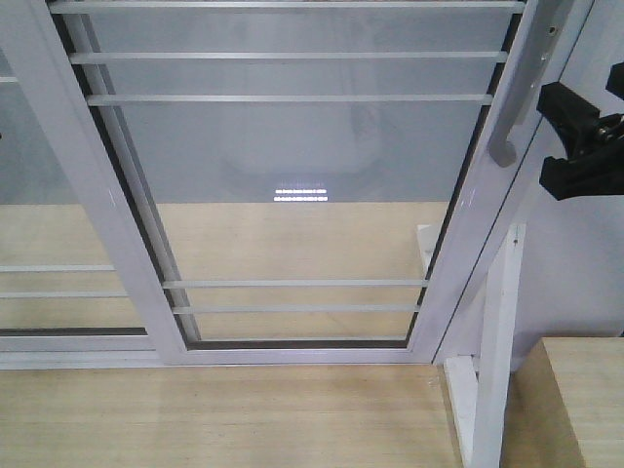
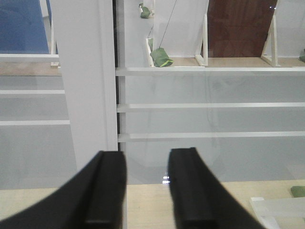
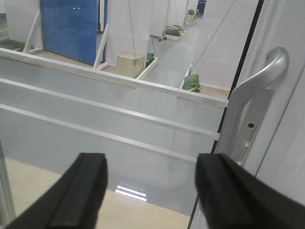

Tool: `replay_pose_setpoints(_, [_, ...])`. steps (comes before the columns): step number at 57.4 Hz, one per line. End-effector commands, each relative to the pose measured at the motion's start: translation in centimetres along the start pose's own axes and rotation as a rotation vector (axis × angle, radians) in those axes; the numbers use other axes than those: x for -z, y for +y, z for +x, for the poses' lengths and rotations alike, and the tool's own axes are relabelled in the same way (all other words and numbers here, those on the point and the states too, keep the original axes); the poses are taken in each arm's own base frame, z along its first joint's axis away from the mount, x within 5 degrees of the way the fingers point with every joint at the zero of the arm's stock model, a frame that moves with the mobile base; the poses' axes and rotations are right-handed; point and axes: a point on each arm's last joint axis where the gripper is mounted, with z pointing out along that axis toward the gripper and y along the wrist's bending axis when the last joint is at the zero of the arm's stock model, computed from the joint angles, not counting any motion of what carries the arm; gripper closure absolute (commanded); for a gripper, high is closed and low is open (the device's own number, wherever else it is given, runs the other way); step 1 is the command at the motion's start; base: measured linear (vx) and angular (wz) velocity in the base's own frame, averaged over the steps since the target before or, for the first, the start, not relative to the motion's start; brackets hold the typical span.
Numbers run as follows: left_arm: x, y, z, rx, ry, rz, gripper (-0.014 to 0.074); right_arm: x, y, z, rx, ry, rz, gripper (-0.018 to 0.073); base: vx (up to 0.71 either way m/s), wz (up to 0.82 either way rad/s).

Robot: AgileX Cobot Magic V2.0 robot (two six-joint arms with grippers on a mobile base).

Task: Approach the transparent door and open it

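The right pincer (image 3: 151, 191) is spread, near the curved silver-grey handle (image 3: 259, 86) of the tall white-framed clear-glass sliding door (image 1: 292, 156), not touching. The left pincer (image 2: 147, 191) is spread too.

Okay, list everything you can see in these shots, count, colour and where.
door: one, clear glass, white frame, centre
handle: one, silver-grey, door's right edge
bars: paired, white, across the glass
second panel: one, clear glass, left of door
floor: light wood, below door
box: one, light wood, lower right
bags: several, green, beyond the glass
board: one, blue, beyond the glass
left gripper: one, black, open, by door's left frame
right gripper: one, black, open, near handle
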Motion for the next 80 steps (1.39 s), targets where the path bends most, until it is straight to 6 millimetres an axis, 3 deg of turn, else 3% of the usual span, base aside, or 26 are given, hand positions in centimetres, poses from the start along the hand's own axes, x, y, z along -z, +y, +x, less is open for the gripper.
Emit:
replay_pose_setpoints(1, [0.4,-0.1,-2.0,-0.001,-0.115,0.000,0.0105,0.3,-0.3,-2.1,0.015,-0.129,0.015,-0.0088,0.00,0.00])
replay_pose_setpoints(6, [0.4,-0.1,-2.0,0.018,-0.108,0.002,0.0068,0.0,-0.3,-2.1,0.013,-0.134,0.014,-0.0118,0.00,0.00])
replay_pose_setpoints(13, [0.4,-0.2,-1.7,0.018,-0.083,0.004,0.0061,-0.7,-0.5,-1.6,0.010,-0.099,0.024,-0.0091,0.00,0.00])
replay_pose_setpoints(28, [0.3,-0.2,-1.4,0.017,-0.045,0.008,0.0061,-0.9,-3.4,-0.5,-0.080,-0.031,0.170,-0.0006,0.00,0.00])
replay_pose_setpoints(35, [0.3,-0.2,-1.4,0.017,-0.045,0.008,0.0061,-2.0,-4.1,-0.3,-0.078,-0.054,0.194,0.0006,0.00,0.00])
replay_pose_setpoints(65, [0.3,-0.2,-1.3,0.016,-0.034,0.009,0.0061,-14.4,-6.1,1.8,-0.089,-0.024,0.185,0.0006,0.00,0.00])
replay_pose_setpoints(80, [0.3,-0.2,-1.3,0.012,-0.034,0.009,0.0061,-18.7,-7.8,2.3,-0.102,-0.009,0.209,0.0006,0.00,0.00])
